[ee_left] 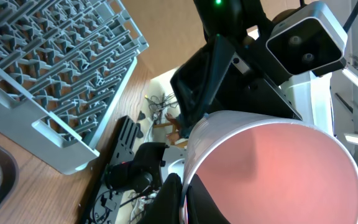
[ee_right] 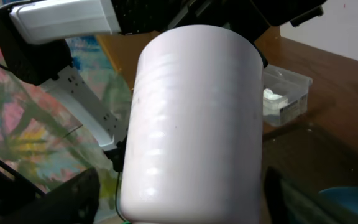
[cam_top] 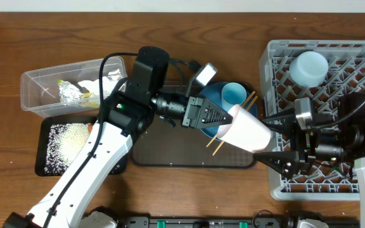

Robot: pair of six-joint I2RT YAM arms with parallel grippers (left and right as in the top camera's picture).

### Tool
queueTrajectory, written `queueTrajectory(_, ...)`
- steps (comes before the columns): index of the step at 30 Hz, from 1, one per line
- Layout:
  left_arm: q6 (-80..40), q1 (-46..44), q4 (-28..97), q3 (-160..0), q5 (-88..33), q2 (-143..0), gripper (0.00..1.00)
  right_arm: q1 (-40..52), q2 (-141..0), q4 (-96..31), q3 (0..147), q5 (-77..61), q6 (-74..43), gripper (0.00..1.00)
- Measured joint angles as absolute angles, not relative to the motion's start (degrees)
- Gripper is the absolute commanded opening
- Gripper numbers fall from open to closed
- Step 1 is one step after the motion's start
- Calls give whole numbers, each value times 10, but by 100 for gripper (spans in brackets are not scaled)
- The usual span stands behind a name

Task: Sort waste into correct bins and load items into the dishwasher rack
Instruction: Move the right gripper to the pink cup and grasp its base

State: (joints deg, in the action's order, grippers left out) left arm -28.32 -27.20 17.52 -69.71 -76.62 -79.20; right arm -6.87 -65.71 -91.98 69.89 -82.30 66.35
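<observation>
Holding pink cup (cam_top: 249, 130) on its side in mid-air, over the right end of brown tray (cam_top: 170, 149), just left of rack (cam_top: 360, 57). Clamping left gripper (cam_top: 225, 119) on the cup's rim, one finger inside the pink interior and one outside, so the base is pointing right. Probably offering the base end for a handover, the rack lying on the right arm's side.

Straddling the cup's base end with right gripper (cam_top: 270, 142), jaws apart, one on the far side and one on the near side. Showing gaps beside the cup wall in the right wrist view, so not yet gripping, by the look of it. Needing a firm squeeze from the right before any release on the left, or risking a drop onto the tray.

Lying under the cup: chopsticks (cam_top: 219, 144) slanting across plate (cam_top: 211, 95), blue cup (cam_top: 233, 94) resting on the plate. Waiting for loading, all three.

Sitting upside down in the rack's far left part: bowl (cam_top: 311, 66), already loaded.

Standing far left: tub (cam_top: 37, 82) holding foil (cam_top: 68, 94) and tissue (cam_top: 94, 85). Lying just nearer: black tray (cam_top: 43, 164) holding rice (cam_top: 68, 139). Suggesting waste sorting mostly done, dishes remaining.
</observation>
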Motion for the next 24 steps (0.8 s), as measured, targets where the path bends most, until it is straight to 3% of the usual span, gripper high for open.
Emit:
queueTrajectory(3, -283, -272, 175, -697, -769, -792, 6, -69, -657, -919, 699, -826, 666, 67)
queueTrajectory(13, -283, -272, 175, -697, -774, -792, 6, -69, -657, -919, 699, -827, 666, 77)
queueTrajectory(24, -283, -272, 174, -697, -774, -792, 6, -66, -657, -921, 699, -827, 666, 77)
